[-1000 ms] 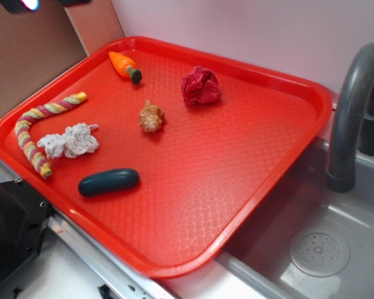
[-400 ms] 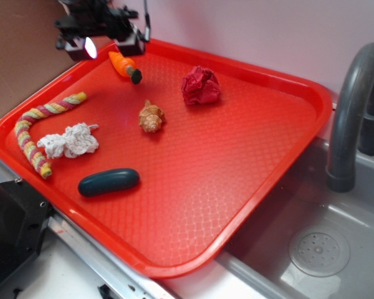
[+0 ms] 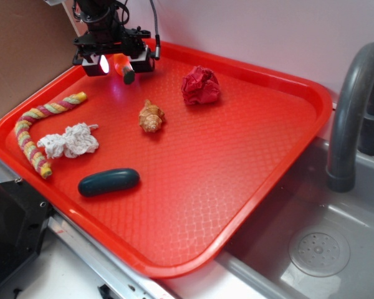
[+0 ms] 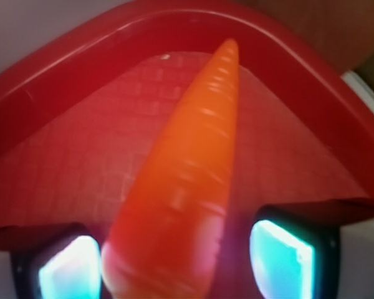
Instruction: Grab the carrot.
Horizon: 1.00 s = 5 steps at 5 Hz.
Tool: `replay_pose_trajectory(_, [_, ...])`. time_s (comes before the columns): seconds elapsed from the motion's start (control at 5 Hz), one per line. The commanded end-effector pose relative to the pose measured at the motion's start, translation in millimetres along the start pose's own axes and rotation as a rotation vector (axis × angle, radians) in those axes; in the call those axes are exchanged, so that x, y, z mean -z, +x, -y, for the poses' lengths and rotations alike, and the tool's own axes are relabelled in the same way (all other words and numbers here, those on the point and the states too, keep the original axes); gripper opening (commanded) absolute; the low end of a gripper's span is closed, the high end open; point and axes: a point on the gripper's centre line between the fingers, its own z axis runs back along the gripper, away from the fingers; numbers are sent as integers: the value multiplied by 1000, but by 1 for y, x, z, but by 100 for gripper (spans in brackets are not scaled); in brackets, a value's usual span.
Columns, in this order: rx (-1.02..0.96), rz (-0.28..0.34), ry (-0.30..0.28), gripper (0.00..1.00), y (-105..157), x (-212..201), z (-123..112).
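My gripper (image 3: pixel 117 64) is down at the far left corner of the red tray (image 3: pixel 237 187), with the carrot (image 3: pixel 122 66) between my two fingers. In the outside view the orange body shows between the finger blocks and the dark green stub pokes out just below them, toward the middle of the tray. From my wrist camera the carrot (image 4: pixel 184 180) fills the middle of the frame, its thin tip pointing away toward the tray's rounded corner rim (image 4: pixel 174 25), and one fingertip (image 4: pixel 280 252) sits on each side of its thick end. The fingers straddle the carrot, but they are not pressing on it, only bracketing it.

Elsewhere on the tray lie a crumpled red cloth (image 3: pixel 200 85), a tan seashell (image 3: pixel 151 117), a striped twisted rope (image 3: pixel 36 128) along the left edge, a white rag (image 3: pixel 69 141) beside it, and a dark teal oval piece (image 3: pixel 108 182) nearer the front. A grey faucet (image 3: pixel 352 106) rises over the sink (image 3: pixel 318 249) at the right.
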Motion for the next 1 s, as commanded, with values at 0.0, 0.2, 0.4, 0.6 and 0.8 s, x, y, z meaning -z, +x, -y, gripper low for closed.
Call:
replay_pose_trajectory(0.0, [29,34,-39,0,10,-4,-12])
replay_pose_trajectory(0.2, [193,3,9,0,-10,-29,-6])
replay_pose_trajectory(0.4, [396,-83,-15,0,-48,-78,3])
replay_pose_trajectory(0.6, [585,-160,-35,0,-75,-127,14])
replay_pose_trajectory(0.8, [699,-202,-62,0,-87,-162,14])
